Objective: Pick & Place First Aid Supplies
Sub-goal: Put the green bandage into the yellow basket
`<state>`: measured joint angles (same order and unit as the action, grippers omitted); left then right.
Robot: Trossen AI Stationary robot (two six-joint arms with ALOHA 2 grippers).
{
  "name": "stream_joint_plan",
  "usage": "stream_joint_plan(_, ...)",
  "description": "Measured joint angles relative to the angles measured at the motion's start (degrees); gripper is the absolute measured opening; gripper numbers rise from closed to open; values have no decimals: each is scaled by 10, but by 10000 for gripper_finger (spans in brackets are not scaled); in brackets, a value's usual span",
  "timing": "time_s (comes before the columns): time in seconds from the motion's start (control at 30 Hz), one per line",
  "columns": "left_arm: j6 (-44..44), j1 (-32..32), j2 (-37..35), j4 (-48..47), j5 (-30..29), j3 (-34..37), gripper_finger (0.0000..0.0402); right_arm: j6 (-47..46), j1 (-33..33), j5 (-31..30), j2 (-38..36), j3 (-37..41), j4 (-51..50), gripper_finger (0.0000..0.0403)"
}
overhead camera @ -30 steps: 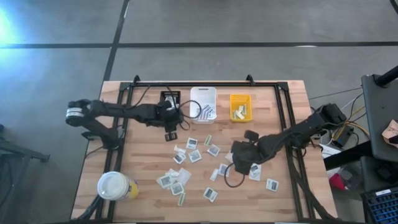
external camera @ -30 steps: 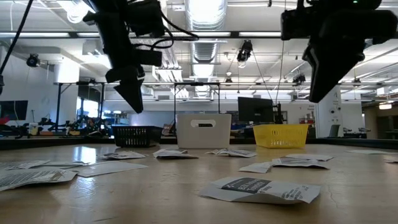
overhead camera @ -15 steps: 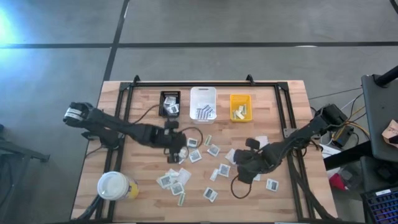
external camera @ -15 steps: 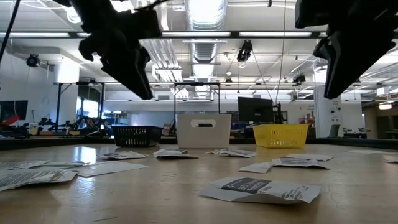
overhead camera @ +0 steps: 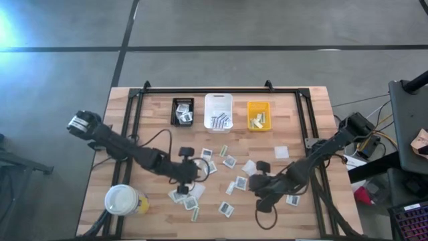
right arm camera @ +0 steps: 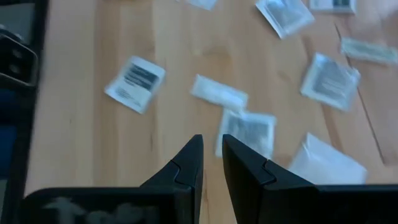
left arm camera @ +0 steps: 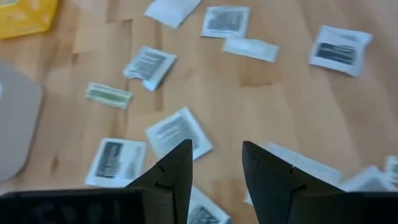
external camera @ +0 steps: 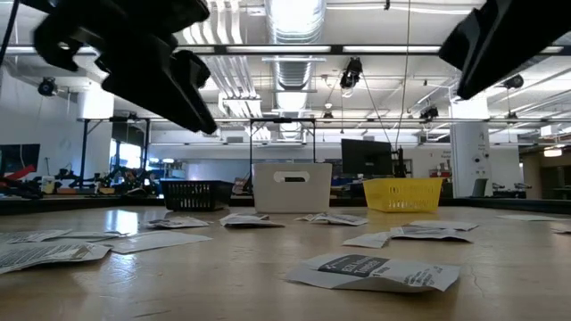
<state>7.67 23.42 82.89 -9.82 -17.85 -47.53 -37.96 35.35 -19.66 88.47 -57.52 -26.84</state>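
Observation:
The first aid supplies [overhead camera: 229, 161] are several small flat packets lying scattered on the middle and near part of the wooden table. Some are white squares with dark print, others narrow pale green strips [overhead camera: 224, 150]. My left gripper [overhead camera: 190, 172] hangs open above the packets near the table's middle. In its wrist view, my left gripper [left arm camera: 216, 149] has a printed white packet [left arm camera: 177, 132] just ahead of its tips. My right gripper [overhead camera: 262, 186] hovers above the packets right of the middle. Its wrist view shows my right gripper [right arm camera: 211, 140] with only a narrow gap, holding nothing, and a packet [right arm camera: 249, 132] below.
Three small bins stand in a row at the far edge: black [overhead camera: 182, 110], white [overhead camera: 219, 110] and yellow [overhead camera: 258, 115], each with packets inside. A large white-lidded cup [overhead camera: 124, 199] stands at the near left corner. A black frame [overhead camera: 221, 90] borders the table.
My left gripper has swung from beside the black bin toward the near edge, out over the scattered packets. My right gripper has also moved toward the near edge. In the low view both arms have risen toward the picture's top. The packets lie as before.

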Motion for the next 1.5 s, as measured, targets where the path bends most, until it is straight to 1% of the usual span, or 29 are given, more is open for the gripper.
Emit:
stream_joint_plan(0.17,15,41,0,1,2,0,135,48,-1,0,20,-1,50,56)
stream_joint_plan(0.3,26,74,1,-5,10,0,135,75,-1,0,44,-21,46,56)
stream_joint_plan(0.4,49,94,1,-28,12,0,134,126,-1,0,58,-42,43,56)
stream_joint_plan(0.53,92,104,1,-74,15,-1,133,191,-1,0,71,-66,14,56)
stream_joint_plan(0.67,124,105,1,-108,42,-1,133,217,-3,0,72,-83,4,56)
stream_joint_plan(0.8,127,105,1,-105,72,-1,133,221,-3,0,73,-95,0,56)
stream_joint_plan(0.87,114,105,1,-92,83,-1,133,221,-3,0,73,-99,1,56)
stream_joint_plan(1.0,81,104,1,-37,108,0,133,218,-3,1,73,-104,1,56)
stream_joint_plan(1.2,61,100,10,48,172,-4,133,189,-3,2,73,-103,0,56)
stream_joint_plan(1.3,61,97,30,41,184,-26,133,185,-3,2,73,-103,0,56)
stream_joint_plan(1.4,54,97,53,15,184,-62,133,184,-1,3,73,-104,0,56)
stream_joint_plan(1.5,30,97,82,-22,185,-98,133,184,0,4,73,-105,0,56)
